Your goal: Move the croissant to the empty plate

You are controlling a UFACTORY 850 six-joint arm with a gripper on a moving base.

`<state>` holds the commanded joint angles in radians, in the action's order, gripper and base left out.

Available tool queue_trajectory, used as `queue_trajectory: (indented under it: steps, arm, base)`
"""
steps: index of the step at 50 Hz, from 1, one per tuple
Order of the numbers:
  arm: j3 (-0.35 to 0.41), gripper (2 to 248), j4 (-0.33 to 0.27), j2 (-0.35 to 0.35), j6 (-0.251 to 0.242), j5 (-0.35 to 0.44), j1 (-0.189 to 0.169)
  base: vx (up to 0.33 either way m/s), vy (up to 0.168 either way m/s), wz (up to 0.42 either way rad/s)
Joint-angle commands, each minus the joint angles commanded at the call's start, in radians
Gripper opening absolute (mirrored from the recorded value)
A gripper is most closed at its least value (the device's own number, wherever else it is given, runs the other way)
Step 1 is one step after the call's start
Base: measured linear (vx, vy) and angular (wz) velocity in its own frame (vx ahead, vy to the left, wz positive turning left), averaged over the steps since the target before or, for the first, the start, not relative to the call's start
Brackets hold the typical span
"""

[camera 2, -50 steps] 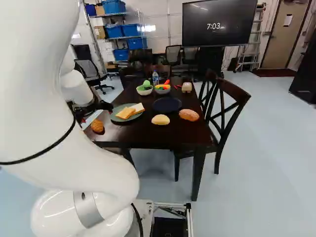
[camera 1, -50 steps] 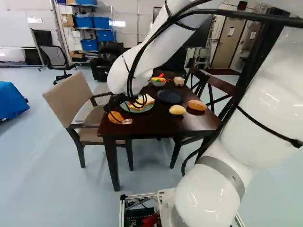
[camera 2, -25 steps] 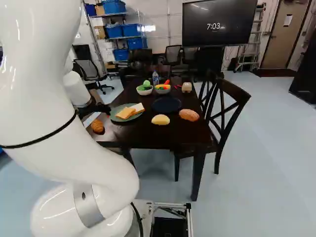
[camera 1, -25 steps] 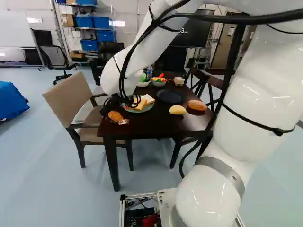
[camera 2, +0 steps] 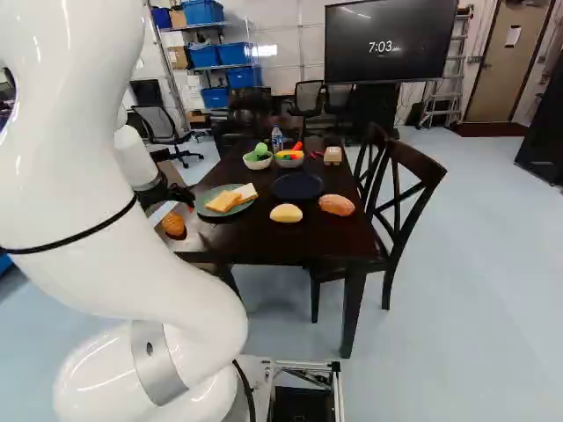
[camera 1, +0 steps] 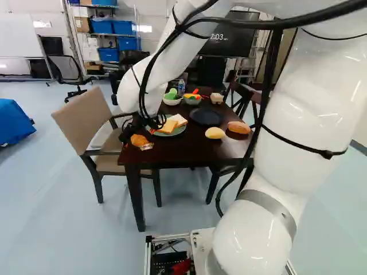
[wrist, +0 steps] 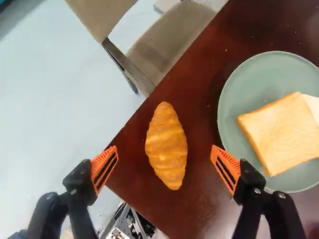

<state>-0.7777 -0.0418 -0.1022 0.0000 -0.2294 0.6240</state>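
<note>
Croissant [wrist: 167,146] lies ungrasped on table [wrist: 197,89], framed by wide-open jaws | dark plate [camera 2: 297,185] sits bare near centre, right base view | grip, carry, placement remain

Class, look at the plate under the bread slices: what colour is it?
The plate is pale grey-green, seen best in the wrist view.

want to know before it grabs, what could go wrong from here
One orange pad of the open hand stands close by the rim of the green plate, so coming down might clip or tip it.

The croissant lies near the table edge; a lopsided touch could nudge it off.

The green plate with bread lies between the croissant and the empty dark plate, so a low carry may knock the bread.
</note>
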Motion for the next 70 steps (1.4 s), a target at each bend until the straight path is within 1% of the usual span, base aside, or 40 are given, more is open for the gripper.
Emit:
queue_trajectory:
  steps: [21,70]
  arm:
    - [-0.028,247,0.0,-0.025,0.0,-0.075,-0.006]
    - [-0.157,247,0.0,-0.135,0.0,-0.219,-0.006]
  base:
    - [0.0,0.0,0.0]
    - [0.0,0.0,0.0]
